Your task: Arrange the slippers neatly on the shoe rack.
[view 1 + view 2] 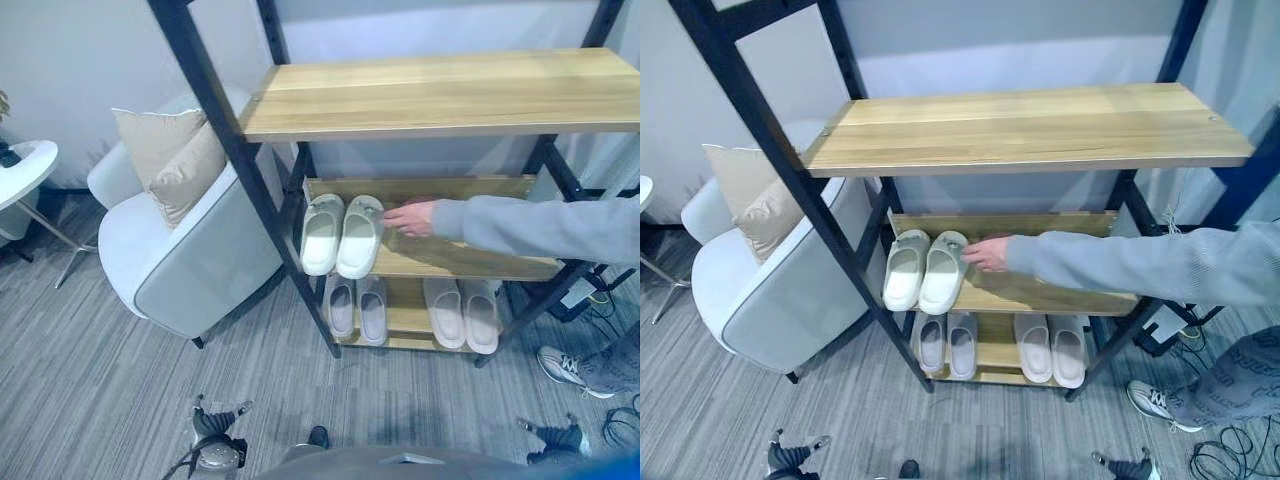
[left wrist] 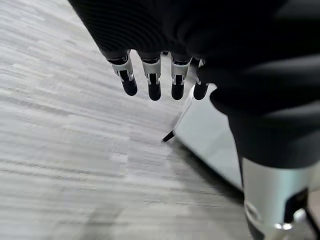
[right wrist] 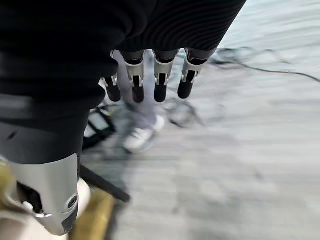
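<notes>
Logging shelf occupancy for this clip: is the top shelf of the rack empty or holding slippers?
Empty. The top shelf shows bare wood; the pale green slippers sit on the middle shelf, beside a person's hand.

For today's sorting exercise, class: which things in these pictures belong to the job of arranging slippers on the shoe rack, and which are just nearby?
Belong to the job:
shoe rack
pale green slippers on the middle shelf
two slipper pairs on the bottom shelf
left hand and right hand, both empty, fingers relaxed

Just nearby:
armchair
beige cushion
person's hand touching a slipper
</notes>
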